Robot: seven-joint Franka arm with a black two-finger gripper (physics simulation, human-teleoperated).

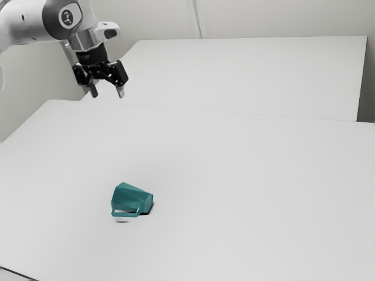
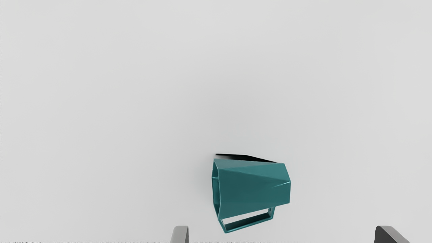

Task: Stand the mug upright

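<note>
The jointed white-and-grey arm (image 1: 23,26) is reaching in from the exterior view's upper left, its wrist bending so that the black two-finger gripper (image 1: 107,93) is pointing down. In that view the gripper is hanging in the air, showing against the far edge of the broad, plain white worktop (image 1: 234,187), near its far corner on the exterior view's left. The jaws are standing wide apart and released, their grey fingertips (image 2: 180,234) touching nothing and holding nothing between them. The faceted teal mug (image 2: 253,189) with an angular loop handle is lying on its side on the worktop, well apart from the gripper and below it. In the exterior view it is resting nearer the worktop's near edge than its far one, towards the exterior view's left. Its open mouth is facing roughly that left side, its narrower base is pointing the other way, and its handle is jutting out on the exterior camera's side. In the wrist view the mug is appearing just beyond the fingertips, closer to one finger than the other, its handle facing the gripper.
</note>
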